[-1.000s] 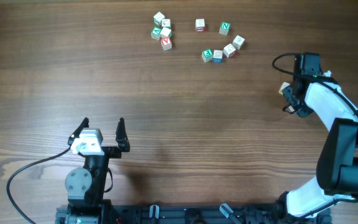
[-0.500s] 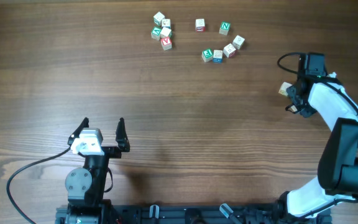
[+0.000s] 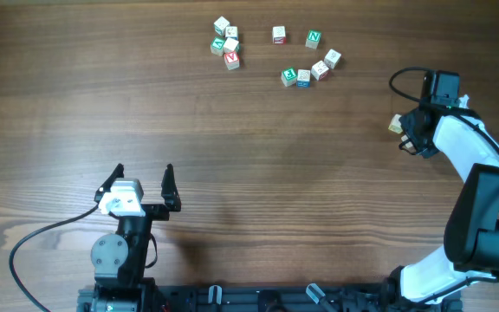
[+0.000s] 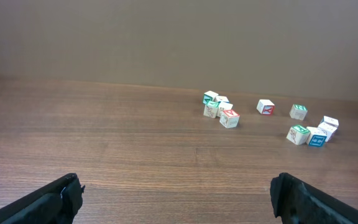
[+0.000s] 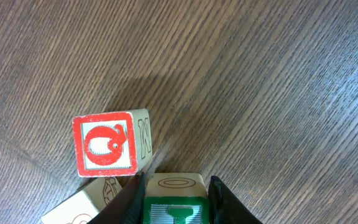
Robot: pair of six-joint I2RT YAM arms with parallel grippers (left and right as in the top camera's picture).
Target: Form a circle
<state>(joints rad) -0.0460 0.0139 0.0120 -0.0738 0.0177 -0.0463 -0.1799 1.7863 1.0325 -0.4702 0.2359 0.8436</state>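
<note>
Small wooden letter blocks lie at the far side of the table: a tight cluster (image 3: 225, 43) on the left and a loose arc (image 3: 314, 38) to its right, both also in the left wrist view (image 4: 219, 109). My right gripper (image 3: 411, 132) is at the right edge, shut on a green-faced block (image 5: 174, 186). A red-faced block (image 5: 107, 144) sits just left of it, touching a third tan block (image 5: 82, 205). From overhead only one tan block (image 3: 395, 125) shows beside the right fingers. My left gripper (image 3: 144, 184) stands open near the front, far from every block.
The left arm's base (image 3: 119, 256) and its cable (image 3: 33, 247) sit at the front left. The right arm (image 3: 483, 199) runs along the table's right edge. Bare wood lies between the two grippers.
The right gripper has shifted slightly right and its jaws are shut on the green-faced block. The left arm and the far blocks have not moved.
</note>
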